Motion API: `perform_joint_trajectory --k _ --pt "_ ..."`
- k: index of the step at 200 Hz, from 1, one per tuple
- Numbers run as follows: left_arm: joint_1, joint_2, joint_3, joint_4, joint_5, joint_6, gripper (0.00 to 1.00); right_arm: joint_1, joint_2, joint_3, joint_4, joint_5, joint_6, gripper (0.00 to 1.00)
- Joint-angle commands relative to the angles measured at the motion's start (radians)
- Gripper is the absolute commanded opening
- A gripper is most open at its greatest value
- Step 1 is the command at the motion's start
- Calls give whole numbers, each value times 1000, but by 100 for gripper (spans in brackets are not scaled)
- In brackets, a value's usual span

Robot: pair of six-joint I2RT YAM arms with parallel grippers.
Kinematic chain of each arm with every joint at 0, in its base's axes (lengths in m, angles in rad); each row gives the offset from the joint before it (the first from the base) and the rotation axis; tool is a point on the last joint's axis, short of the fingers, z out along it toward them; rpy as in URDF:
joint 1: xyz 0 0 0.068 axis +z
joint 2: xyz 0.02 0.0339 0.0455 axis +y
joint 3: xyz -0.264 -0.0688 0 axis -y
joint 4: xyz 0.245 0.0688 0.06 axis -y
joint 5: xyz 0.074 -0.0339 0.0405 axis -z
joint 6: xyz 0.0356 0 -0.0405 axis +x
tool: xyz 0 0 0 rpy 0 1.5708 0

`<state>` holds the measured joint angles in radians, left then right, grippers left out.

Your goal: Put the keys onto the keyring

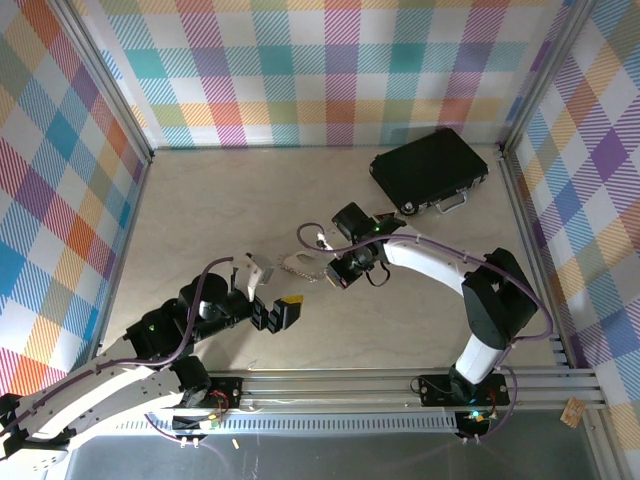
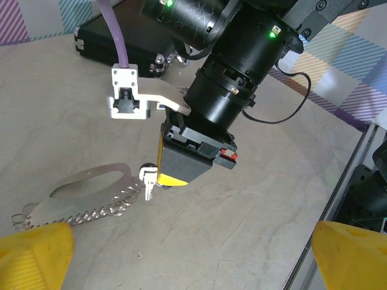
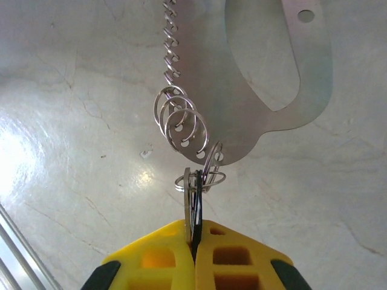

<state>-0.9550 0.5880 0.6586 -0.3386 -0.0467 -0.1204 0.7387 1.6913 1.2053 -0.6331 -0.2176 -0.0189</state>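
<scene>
At the bottom centre of the right wrist view, the right gripper (image 3: 195, 235) is clamped on a thin key (image 3: 192, 202). The key touches the small rings of the keyring (image 3: 181, 124), at the lower edge of a flat metal plate (image 3: 287, 90). The left gripper (image 1: 280, 308) holds nothing, and its yellow fingers (image 2: 33, 254) stand wide apart in the bottom corners of the left wrist view.

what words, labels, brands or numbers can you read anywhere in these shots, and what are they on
No readable text anywhere.
black rectangular case: no label or brand visible.
flat silver metal plate with wire rings: bare, only punched holes.
small silver-grey metal key pinched in the right gripper: seen edge-on, any stamp hidden.
small tan patterned card by the near right frame corner: too small to read.
</scene>
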Motion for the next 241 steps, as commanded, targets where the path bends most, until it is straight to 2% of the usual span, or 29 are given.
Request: perform_joint_trajectory --k 1,159,241 --pt "-2 -2 -10 14 -7 -16 100 2 -45 -16 -7 -64 19 0" --pt "-2 -8 -35 4 -24 -35 100 25 -56 -145 -28 -113 32 0" --pt "-2 -8 -42 15 -28 -30 100 40 -26 -201 43 -154 85 0"
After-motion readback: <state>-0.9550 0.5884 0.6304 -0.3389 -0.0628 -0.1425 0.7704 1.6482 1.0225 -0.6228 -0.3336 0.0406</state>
